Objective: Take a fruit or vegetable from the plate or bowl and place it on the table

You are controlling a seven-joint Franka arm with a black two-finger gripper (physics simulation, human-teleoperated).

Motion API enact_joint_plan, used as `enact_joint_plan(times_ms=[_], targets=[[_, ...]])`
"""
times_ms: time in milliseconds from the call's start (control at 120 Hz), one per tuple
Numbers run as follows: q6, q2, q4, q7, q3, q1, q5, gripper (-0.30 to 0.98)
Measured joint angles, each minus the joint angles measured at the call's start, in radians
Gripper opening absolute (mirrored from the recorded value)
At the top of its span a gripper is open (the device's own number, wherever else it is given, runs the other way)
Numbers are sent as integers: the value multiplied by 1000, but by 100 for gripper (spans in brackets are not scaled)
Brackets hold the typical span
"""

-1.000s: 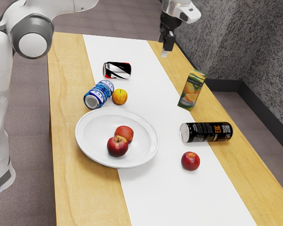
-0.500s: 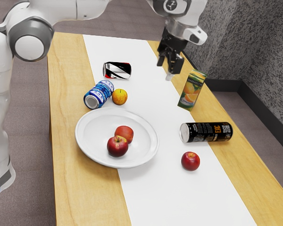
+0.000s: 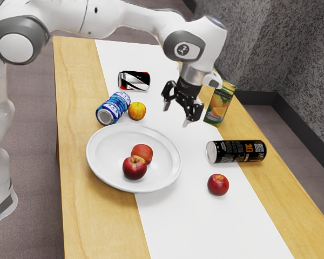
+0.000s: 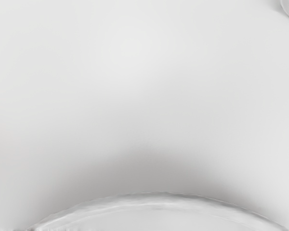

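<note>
Gripper: the black two-finger gripper (image 3: 175,115) is released, its fingers spread apart with nothing between them; it hangs above the white strip (image 3: 189,226), near the plate's rim.
Arm: the white and grey jointed arm (image 3: 110,15) reaches in from the exterior view's upper left.
Plate: the round white plate (image 3: 105,175) lies partly on the strip and partly on the pale wooden table (image 3: 83,221); in the wrist view its curved rim lies at the lower edge.
Fruit on the plate: a shiny dark red apple (image 3: 134,168) and an orange-red apple (image 3: 142,152) sit close together; whether they touch I cannot tell.
Fruit off the plate: a small round red apple (image 3: 218,185) rests on the strip, and a round yellow-orange fruit (image 3: 137,111) is just beside the blue-and-white metal can (image 3: 116,105).
Cans: the blue one lies on its side, as do the red, black and white can (image 3: 134,81) and the long black cylindrical can (image 3: 236,151).
Carton: the green juice carton with orange pictures (image 3: 220,103) stands upright, partly behind the hand.
</note>
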Motion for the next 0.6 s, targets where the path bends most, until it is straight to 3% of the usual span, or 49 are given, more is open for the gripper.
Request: enact_joint_plan(times_ms=[192,400,600], targets=[[94,-125,-200,-123,-1,-91,47,69],[141,-144,-254,-228,-47,-30,66,69],[176,-152,-293,-316,-113,-64,96,69]])
